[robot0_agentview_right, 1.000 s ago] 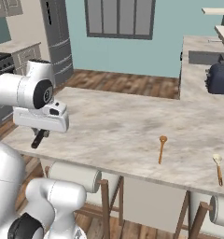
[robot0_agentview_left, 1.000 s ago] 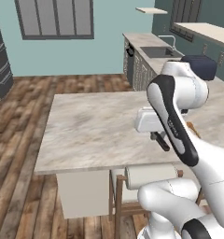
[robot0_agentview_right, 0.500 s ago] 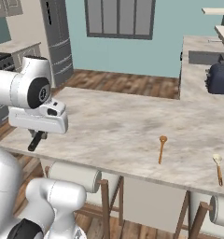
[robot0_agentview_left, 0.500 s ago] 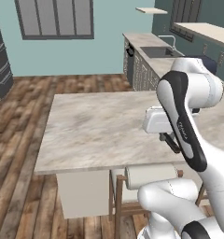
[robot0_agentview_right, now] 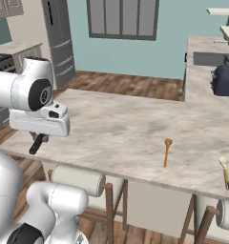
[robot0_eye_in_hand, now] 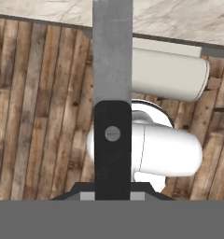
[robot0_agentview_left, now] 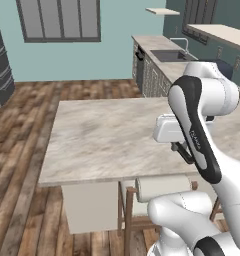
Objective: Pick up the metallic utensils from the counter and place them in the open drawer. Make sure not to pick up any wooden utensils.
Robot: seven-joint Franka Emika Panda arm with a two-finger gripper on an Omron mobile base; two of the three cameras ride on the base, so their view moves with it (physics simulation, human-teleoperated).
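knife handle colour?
Black, with a grey rivet; hand view shows the knife handle best.

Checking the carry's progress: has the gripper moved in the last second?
No. In the right base view the gripper, holding the black-handled knife, stayed in place.

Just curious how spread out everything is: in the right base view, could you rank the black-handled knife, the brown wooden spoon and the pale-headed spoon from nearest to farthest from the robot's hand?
1. The black-handled knife: held in the hand, at the counter's left edge.
2. The wooden spoon: on the counter, right of centre.
3. The pale-headed spoon: near the counter's far right front edge.
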